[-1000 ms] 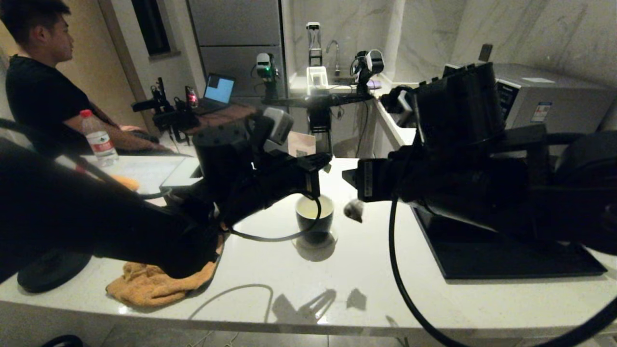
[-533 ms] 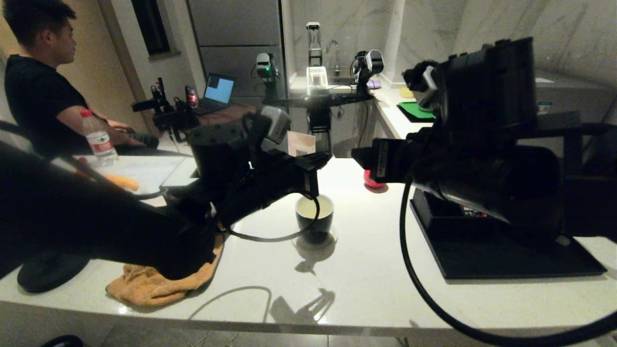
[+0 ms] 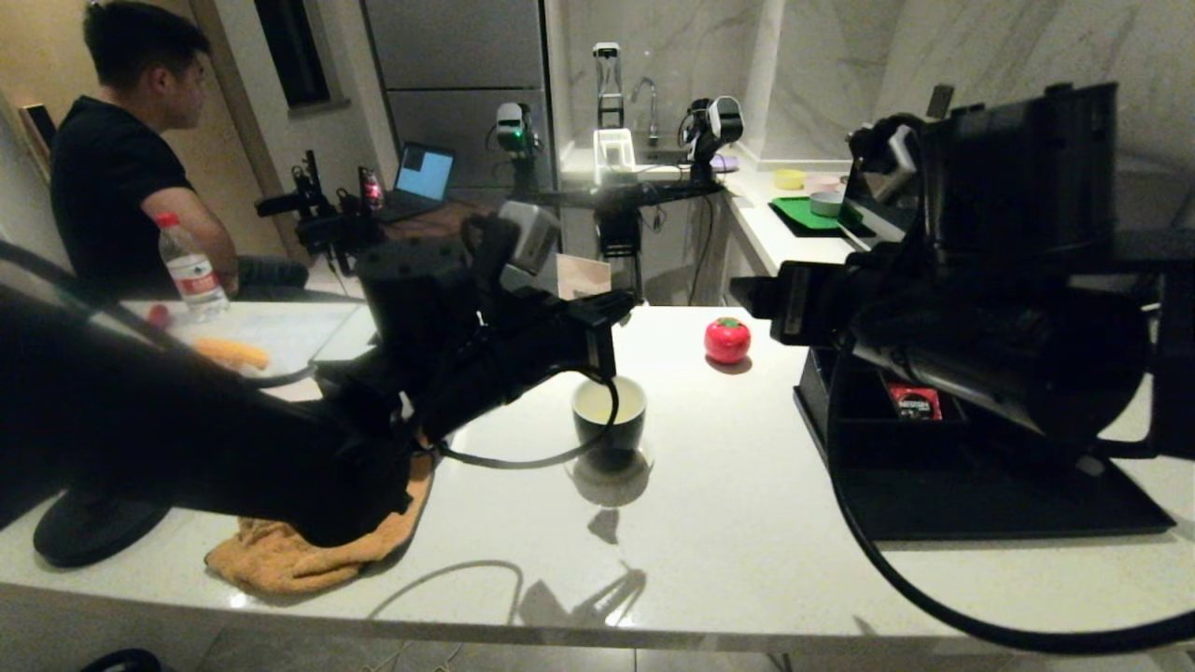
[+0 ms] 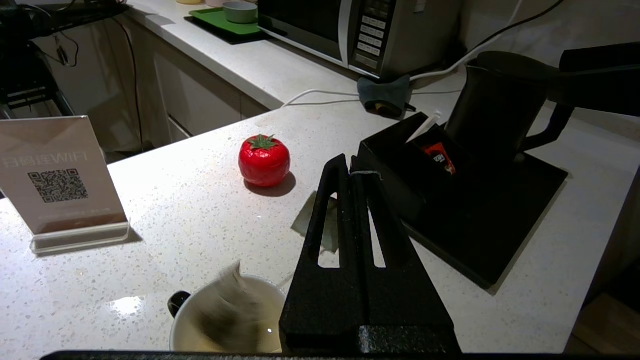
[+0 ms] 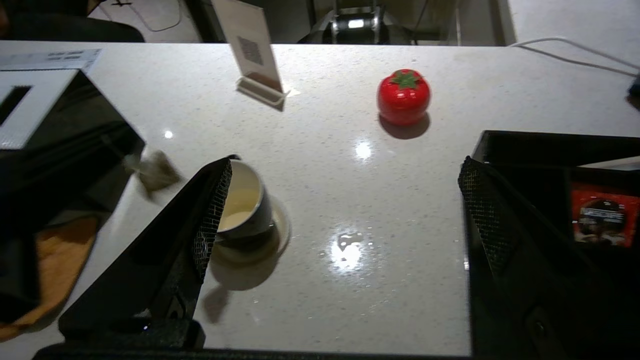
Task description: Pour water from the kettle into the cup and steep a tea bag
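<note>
The cup [image 3: 610, 420] stands on a saucer mid-counter, with pale liquid inside. My left gripper [image 3: 616, 308] hovers just above it, shut on a thin string [image 4: 365, 172] at its tips. From that string the grey-green tea bag [image 4: 225, 305] swings, blurred, over the cup [image 4: 177, 330]; in the right wrist view the tea bag [image 5: 152, 170] hangs in the air beside the cup [image 5: 245, 205]. My right gripper [image 5: 345, 167] is open and empty, held above the counter to the cup's right. The black kettle [image 4: 495, 110] stands on the black tray; my right arm hides it in the head view.
A red tomato-shaped object [image 3: 727, 339] sits behind the cup. On the right lies the black tray [image 3: 980, 504], with a black box holding a red sachet [image 3: 913, 401]. An orange cloth [image 3: 299, 551] lies front left. A WiFi sign [image 4: 57, 175] stands behind, and a person sits far left.
My right arm has pulled back to the right, uncovering the tomato and the black box. The tea bag, earlier by the right gripper's tip, now swings under my left gripper.
</note>
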